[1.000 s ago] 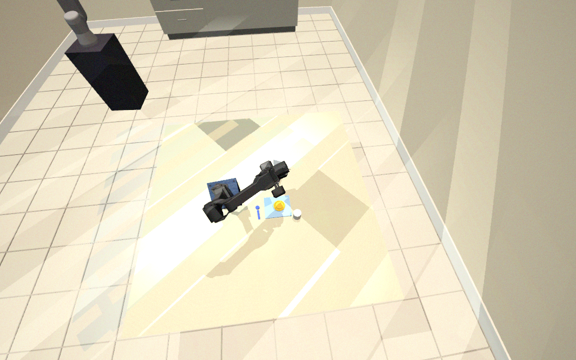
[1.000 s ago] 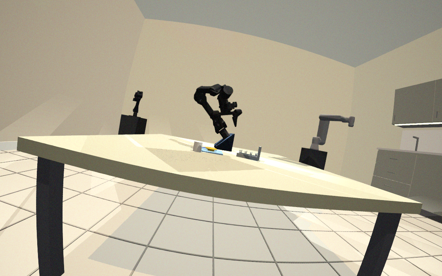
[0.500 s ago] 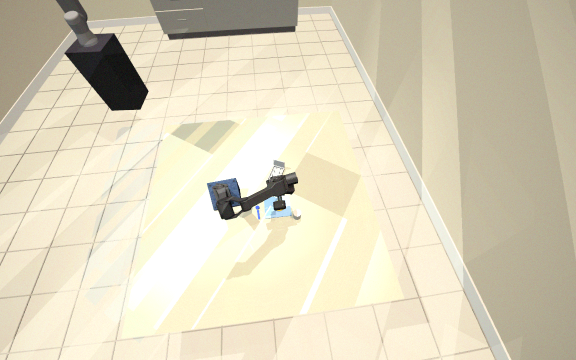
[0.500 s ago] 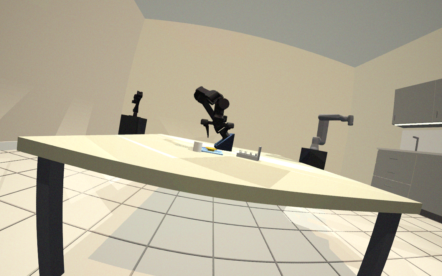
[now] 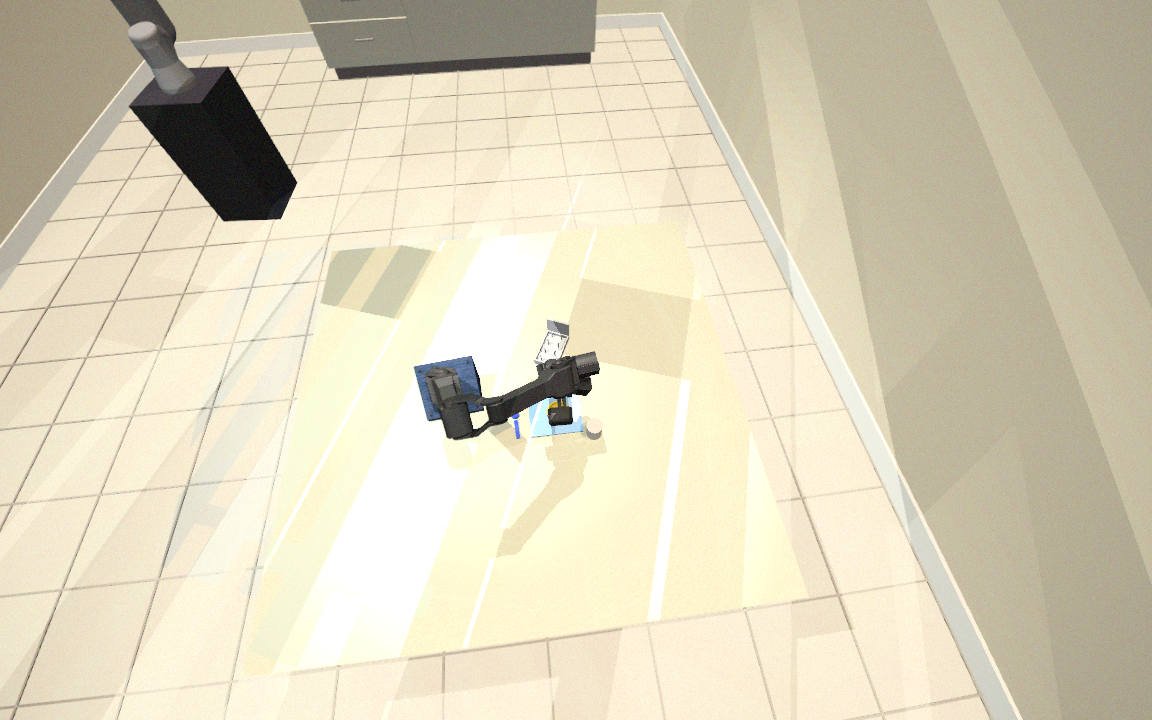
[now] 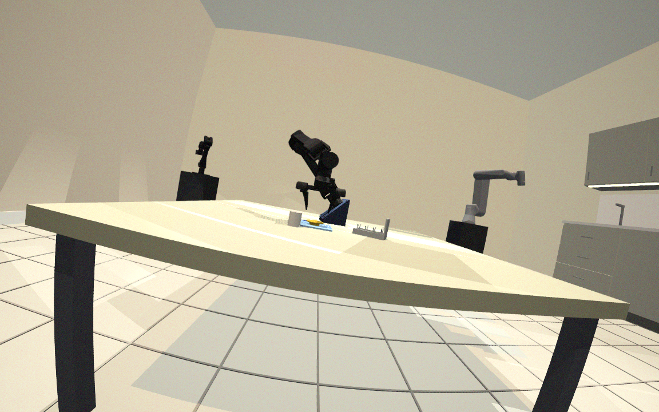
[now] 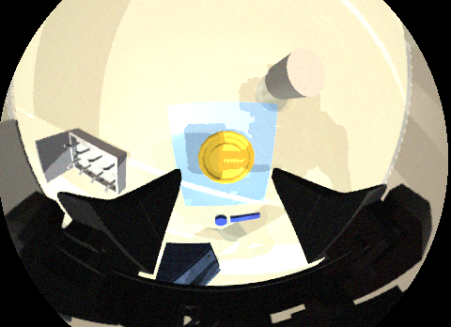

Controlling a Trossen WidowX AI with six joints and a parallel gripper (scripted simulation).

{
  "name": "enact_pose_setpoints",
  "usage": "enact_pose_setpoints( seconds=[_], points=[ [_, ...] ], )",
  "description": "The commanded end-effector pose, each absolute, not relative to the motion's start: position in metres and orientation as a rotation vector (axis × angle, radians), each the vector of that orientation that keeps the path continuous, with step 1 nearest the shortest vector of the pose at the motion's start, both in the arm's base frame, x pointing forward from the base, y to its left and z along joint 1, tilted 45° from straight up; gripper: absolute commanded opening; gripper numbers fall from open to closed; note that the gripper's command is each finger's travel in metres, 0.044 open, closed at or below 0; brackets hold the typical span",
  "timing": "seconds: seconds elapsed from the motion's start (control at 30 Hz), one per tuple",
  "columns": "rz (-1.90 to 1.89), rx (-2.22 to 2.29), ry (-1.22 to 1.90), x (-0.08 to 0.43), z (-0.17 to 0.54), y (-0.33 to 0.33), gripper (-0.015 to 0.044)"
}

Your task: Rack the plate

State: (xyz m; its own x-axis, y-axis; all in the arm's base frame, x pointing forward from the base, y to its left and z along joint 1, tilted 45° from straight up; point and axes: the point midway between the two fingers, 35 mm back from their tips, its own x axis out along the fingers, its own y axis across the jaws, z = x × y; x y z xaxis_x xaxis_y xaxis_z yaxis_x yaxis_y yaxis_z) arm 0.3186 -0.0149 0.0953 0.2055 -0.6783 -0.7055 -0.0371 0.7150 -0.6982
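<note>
Pale, cream-coloured rectangular table (image 5: 616, 555) (image 6: 270, 256) (image 7: 211, 50) is supporting a light-blue square mat (image 5: 567, 430) (image 6: 325, 228) (image 7: 254, 191). Above the mat, the black parallel-jaw gripper (image 5: 557, 392) (image 6: 315, 209) (image 7: 228, 173) is hovering, fingers standing wide apart. Near the mat, a grey slotted dish rack (image 5: 557, 327) (image 6: 387, 229) (image 7: 100, 144) is sitting. On the mat, the round yellow plate (image 5: 553, 406) (image 6: 314, 222) (image 7: 226, 157) is lying flat. Just beside it, a greyish cylinder (image 5: 593, 429) (image 6: 294, 218) (image 7: 305, 73) is standing.

Plate (image 5: 553, 406) (image 6: 314, 222) (image 7: 226, 157), smooth, plastic-looking, with a slight sheen; gripper fingers, matt black, plastic-looking; mat (image 5: 567, 429) (image 6: 324, 227) (image 7: 197, 191), smooth and flat-toned; cup (image 5: 593, 429) (image 6: 295, 218) (image 7: 305, 73), matt; dish rack (image 5: 540, 350) (image 6: 368, 234) (image 7: 121, 174), matt grey, smooth-walled; table (image 5: 616, 537) (image 6: 321, 276) (image 7: 155, 50), smooth-topped and matt-edged.
</note>
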Motion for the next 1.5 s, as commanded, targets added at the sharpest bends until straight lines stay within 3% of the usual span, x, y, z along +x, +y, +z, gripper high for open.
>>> enact_pose_setpoints(
  seconds=[0.0,0.9,1.47],
  points=[
    [-0.499,-0.682,1.315,0.318,0.088,-0.021,0.04],
    [-0.502,-0.685,1.314,0.325,0.061,-0.051,0.04],
    [-0.502,-0.685,1.314,0.325,0.061,-0.051,0.0314]
  ],
)
